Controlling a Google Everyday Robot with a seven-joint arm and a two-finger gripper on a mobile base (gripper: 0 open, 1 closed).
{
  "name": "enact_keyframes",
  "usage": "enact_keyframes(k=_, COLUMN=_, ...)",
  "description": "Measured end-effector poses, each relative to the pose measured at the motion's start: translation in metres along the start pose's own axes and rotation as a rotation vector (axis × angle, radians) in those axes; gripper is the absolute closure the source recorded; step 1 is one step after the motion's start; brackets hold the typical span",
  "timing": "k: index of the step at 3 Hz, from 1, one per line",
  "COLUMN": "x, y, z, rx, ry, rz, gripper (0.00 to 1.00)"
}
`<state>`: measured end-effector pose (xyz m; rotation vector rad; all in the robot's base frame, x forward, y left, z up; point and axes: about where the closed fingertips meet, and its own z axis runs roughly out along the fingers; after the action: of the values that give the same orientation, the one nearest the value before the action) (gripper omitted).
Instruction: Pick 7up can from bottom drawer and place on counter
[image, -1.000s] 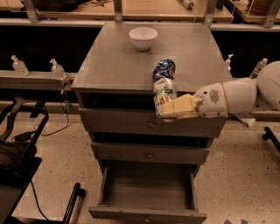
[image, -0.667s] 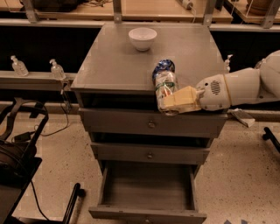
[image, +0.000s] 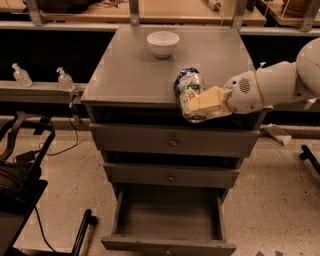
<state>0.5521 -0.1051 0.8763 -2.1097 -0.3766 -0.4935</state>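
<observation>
Claw (image: 201, 104) clamped on the 7up can (image: 190, 93) at the worktop's (image: 130, 70) front lip, so best set it further inward before releasing.

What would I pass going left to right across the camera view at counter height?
Small bottle, second bottle, white bowl, 7up can, then the gripper clamped on it at the front edge of the counter.

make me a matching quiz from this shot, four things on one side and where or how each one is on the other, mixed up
Things:
1. white bowl
2. 7up can
3. bottom drawer
4. blue-and-white soda can

Places or states:
A. pulled open
B. far part of the counter
C. in the gripper, at the counter's front edge
D. on the counter, just behind the held can

Pairs: 1-B, 2-C, 3-A, 4-D
</observation>
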Motion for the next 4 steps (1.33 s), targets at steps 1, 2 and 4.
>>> enact_keyframes(k=1, x=0.007, y=0.008, z=-0.004, rx=-0.031, ry=-0.008, rz=0.036, gripper=1.00)
enact_keyframes(k=2, x=0.021, y=0.019, z=-0.011, rx=-0.069, ry=-0.003, rz=0.073, gripper=1.00)
enact_keyframes(k=4, x=0.045, y=0.043, z=-0.020, rx=-0.132, ry=0.027, rz=0.132, gripper=1.00)
